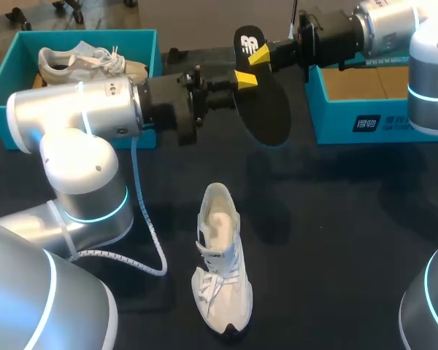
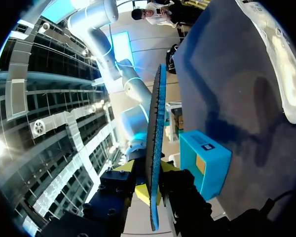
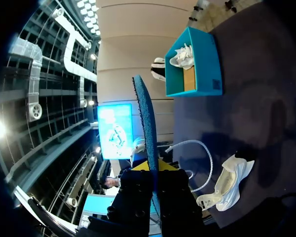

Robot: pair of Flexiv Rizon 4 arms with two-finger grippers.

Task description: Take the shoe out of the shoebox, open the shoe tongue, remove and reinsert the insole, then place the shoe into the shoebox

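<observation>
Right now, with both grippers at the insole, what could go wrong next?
The right gripper pinches the insole near one end and the left gripper is closing on it; uneven pulls might bend or drop it. The shoe sits unheld, so it may slide when the insole goes in.

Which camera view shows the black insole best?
The head view. There the insole turns its broad black face to the camera, gripped at one end by the right tool, with the left tool closing on it. Each wrist view shows it only edge-on, as a thin strip between that tool's yellow tips.
</observation>
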